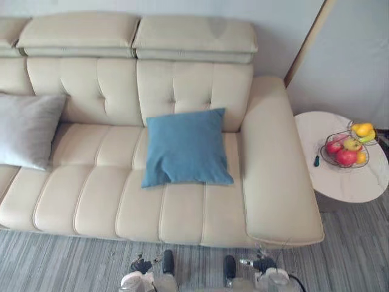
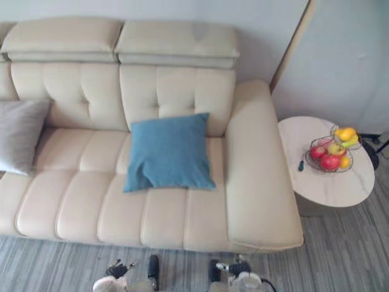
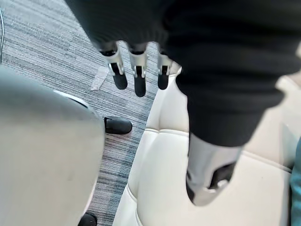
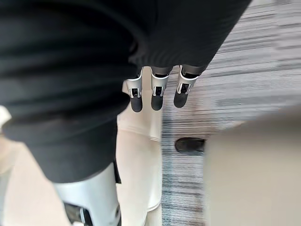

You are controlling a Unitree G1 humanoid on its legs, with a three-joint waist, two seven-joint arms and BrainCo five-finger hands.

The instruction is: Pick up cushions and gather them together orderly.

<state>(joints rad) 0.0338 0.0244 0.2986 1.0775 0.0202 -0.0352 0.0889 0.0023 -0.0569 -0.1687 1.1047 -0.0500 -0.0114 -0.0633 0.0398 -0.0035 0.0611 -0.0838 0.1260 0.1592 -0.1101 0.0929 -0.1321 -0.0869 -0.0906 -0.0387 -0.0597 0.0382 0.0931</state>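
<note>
Blue cushion: the blue cushion sits in the centre of the frame, its top edge leaning on the backrest and its lower edge on the seat of the sofa.
Grey cushion: the grey cushion is at the left edge of the frame, cut off by it, and also leans against the backrest.
Spacing: the 2 cushions are well apart, with bare cream seat between them; neither is touched by a hand.
Left hand: the left hand hangs with its fingers straight and loose, thumb apart, holding nothing; past it are the sofa's front edge and the carpet.
Right hand: the right hand is also released, fingers straight and pointing down, nothing in it; the sofa's cream edge and the carpet lie past it.
Side table: a round pale side table stands at the right of the frame, just beside the sofa's armrest.
Fruit basket: a wire basket on the table holds red apples and yellow fruit.
Small item: a small dark object lies on the table just left of the basket.
Floor: grey striped carpet runs along the bottom of the frame.
</note>
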